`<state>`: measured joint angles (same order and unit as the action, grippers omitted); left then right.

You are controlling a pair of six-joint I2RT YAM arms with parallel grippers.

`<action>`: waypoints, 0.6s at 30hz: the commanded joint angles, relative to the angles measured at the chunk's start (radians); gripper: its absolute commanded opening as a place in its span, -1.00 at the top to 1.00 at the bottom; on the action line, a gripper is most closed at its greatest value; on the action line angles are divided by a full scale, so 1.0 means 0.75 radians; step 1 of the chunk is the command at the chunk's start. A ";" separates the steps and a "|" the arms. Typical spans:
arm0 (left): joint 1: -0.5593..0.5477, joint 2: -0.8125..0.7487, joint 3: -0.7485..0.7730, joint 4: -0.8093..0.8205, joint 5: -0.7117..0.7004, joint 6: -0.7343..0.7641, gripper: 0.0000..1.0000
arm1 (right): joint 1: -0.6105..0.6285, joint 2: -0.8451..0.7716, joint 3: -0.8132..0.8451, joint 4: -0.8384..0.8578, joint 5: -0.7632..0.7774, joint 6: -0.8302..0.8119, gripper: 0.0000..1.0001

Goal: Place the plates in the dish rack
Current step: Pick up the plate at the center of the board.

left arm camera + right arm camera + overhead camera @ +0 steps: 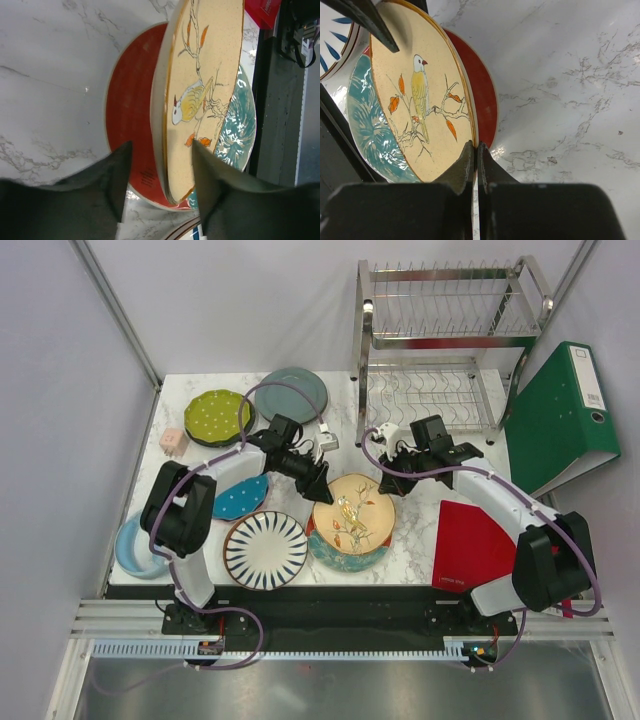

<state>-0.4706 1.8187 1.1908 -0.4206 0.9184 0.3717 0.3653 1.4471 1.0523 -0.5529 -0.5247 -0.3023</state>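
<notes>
Bird plate (427,120) | R-wrist cam: R gripper (476,148) pinching rim | top cam: unclear

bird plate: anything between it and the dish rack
No loose object shows between the bird plate and the dish rack. Only the right end effector, shut on the plate's far rim, sits along that line.

Right gripper (476,152) pinches rim of bird plate (420,107).
</notes>
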 commanded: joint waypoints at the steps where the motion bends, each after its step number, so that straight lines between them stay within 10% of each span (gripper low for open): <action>1: -0.003 0.033 0.108 -0.006 0.031 0.063 0.20 | 0.012 -0.072 0.074 0.060 -0.057 -0.026 1.00; 4: -0.003 0.058 0.159 -0.079 0.094 0.122 0.95 | 0.012 -0.068 0.070 0.060 -0.059 -0.030 1.00; 7: -0.003 0.038 0.139 -0.077 0.087 0.155 0.95 | 0.012 -0.046 0.065 0.032 -0.106 -0.049 0.95; 11: -0.003 0.003 0.143 -0.092 0.040 0.216 0.95 | 0.010 -0.003 0.059 -0.021 -0.200 -0.061 0.25; 18: -0.003 -0.005 0.194 -0.073 0.037 0.185 0.95 | 0.010 0.105 0.096 -0.103 -0.266 -0.092 0.13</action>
<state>-0.4690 1.8580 1.2736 -0.5003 0.9169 0.4469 0.3695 1.4837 1.0683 -0.5861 -0.6586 -0.3351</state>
